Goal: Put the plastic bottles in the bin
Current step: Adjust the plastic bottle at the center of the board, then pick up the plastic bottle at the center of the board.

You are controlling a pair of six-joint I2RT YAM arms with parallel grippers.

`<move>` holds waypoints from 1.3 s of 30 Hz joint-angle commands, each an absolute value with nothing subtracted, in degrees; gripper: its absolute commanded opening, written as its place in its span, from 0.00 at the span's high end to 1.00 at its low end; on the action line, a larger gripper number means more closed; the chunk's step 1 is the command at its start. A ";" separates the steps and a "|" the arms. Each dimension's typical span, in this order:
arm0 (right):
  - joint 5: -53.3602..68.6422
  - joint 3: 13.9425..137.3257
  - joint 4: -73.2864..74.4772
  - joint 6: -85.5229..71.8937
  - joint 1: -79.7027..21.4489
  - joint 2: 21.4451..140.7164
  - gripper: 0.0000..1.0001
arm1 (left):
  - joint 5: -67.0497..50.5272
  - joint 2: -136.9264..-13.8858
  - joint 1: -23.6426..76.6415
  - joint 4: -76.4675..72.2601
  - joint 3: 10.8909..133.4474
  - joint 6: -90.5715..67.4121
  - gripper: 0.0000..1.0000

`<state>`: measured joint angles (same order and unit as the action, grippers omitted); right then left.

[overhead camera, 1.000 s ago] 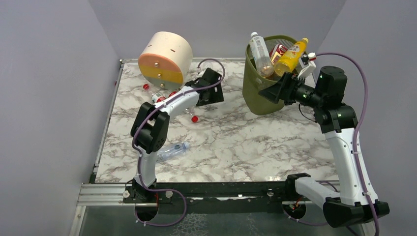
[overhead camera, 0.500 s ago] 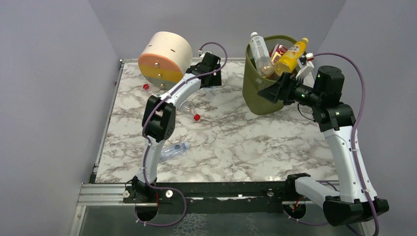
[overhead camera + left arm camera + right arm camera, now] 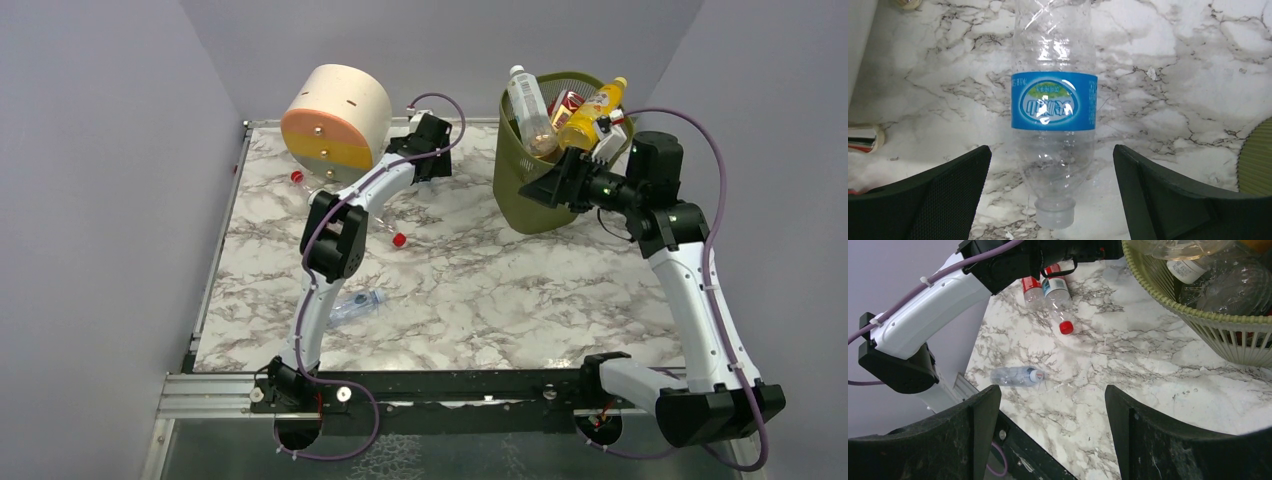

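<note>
The left gripper [image 3: 1050, 149] is wide open and holds nothing. A blue-label bottle [image 3: 1054, 100] lies on the table [image 3: 480, 290] between its fingers [image 3: 948, 190], touching neither, with its cap toward 6 o'clock in the wrist view. From above, that spot is at 12 o'clock of the table's middle, between the box [image 3: 335, 115] at 11 and the bin [image 3: 512, 150] at 1. The right gripper [image 3: 1052, 392] also gapes empty, just beside the bin's near wall.

We see three risks:
- **Slipping:** the fingers flank the tapering cap end, so on closing the thin round bottle may roll, squirt out or crumple.
- **Overfilling:** the bin is heaped above its rim (bottles jut out), so one more may bounce off or tip a neighbour out.
- **Collision:** the right arm [image 3: 690, 290] sits at the bin's 5 o'clock, where the left arm [image 3: 335, 235] could meet it on the carry.

We count one bin, one box and two arms.

- **Above the rim, three:** a white-cap bottle [image 3: 527, 105], an orange bottle [image 3: 590, 115] and a red-label bottle [image 3: 567, 100]. There are more beneath that we cannot count.
- **On the table, five:**
  - the blue-label bottle;
  - a red-cap bottle [image 3: 1058, 300];
  - a red-banded bottle [image 3: 1032, 290] just beside it at 9;
  - a clear bottle [image 3: 1015, 376] toward the table's 7;
  - a red cap [image 3: 297, 177] by the box, which we take for a fifth.

The left arm may hide others.
</note>
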<state>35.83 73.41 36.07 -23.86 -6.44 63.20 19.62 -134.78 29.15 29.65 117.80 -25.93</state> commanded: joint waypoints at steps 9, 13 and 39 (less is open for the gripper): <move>33.91 73.10 35.25 -21.49 -6.85 64.99 0.21 | 23.23 -138.97 28.36 18.19 117.52 -29.97 0.04; 33.66 73.80 35.86 -20.96 -6.86 65.63 0.21 | 23.03 -140.67 28.36 17.32 118.37 -30.73 0.07; 30.18 87.46 42.40 -26.45 -6.94 57.85 0.21 | 13.67 -103.82 29.78 16.12 92.51 -34.89 0.49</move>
